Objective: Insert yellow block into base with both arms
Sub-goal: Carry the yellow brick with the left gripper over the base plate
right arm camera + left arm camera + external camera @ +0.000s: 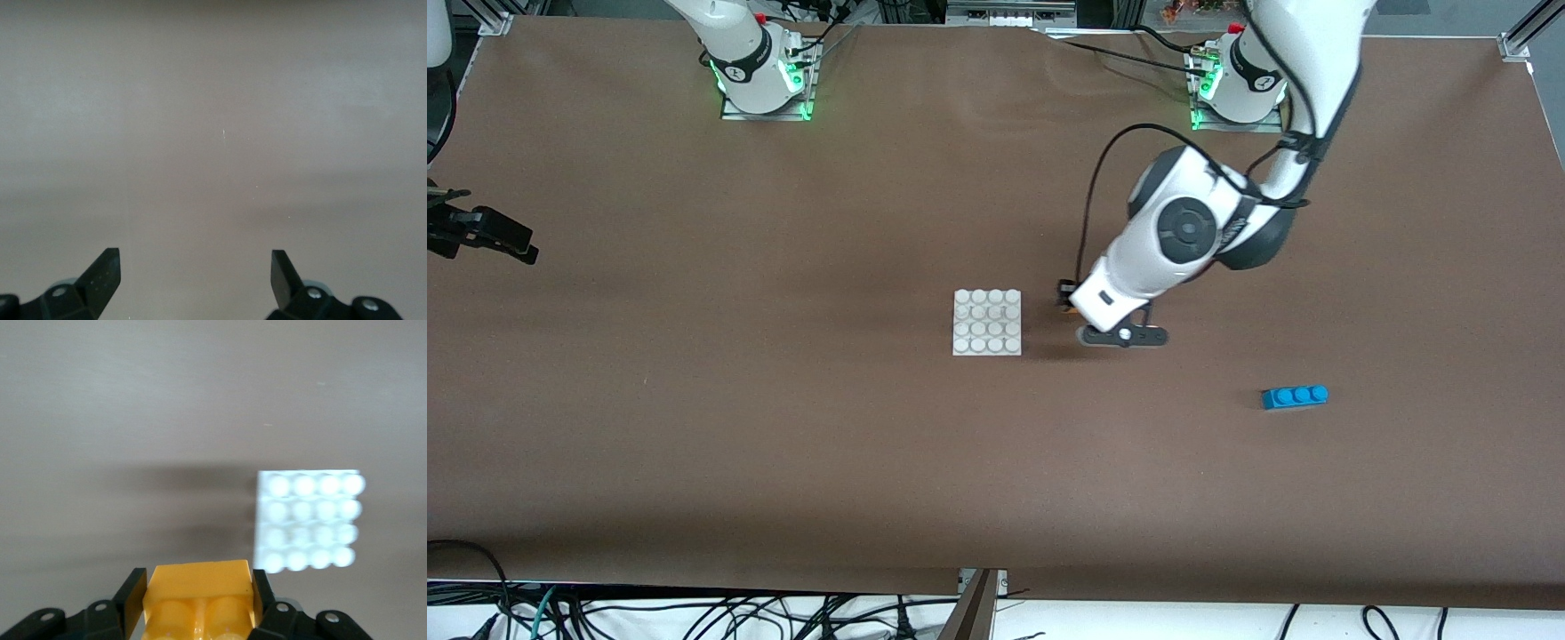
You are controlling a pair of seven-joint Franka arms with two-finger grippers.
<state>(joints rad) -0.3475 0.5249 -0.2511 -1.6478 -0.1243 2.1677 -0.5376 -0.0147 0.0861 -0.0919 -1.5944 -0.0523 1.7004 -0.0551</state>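
The yellow block [199,593] is clamped between the black fingers of my left gripper [199,583], which is shut on it. From the front only a sliver of the block [1064,308] shows under the left wrist. The left gripper [1065,299] hangs well above the table just beside the white studded base [987,322], toward the left arm's end. The base [308,520] lies flat with nothing on its studs. My right gripper [194,260] is open over bare table, and it waits at the right arm's end of the table [503,238].
A blue three-stud brick [1295,396] lies nearer the front camera, toward the left arm's end. The left arm's forearm and elbow [1183,231] reach over the table above the gripper. Cables hang along the table's front edge.
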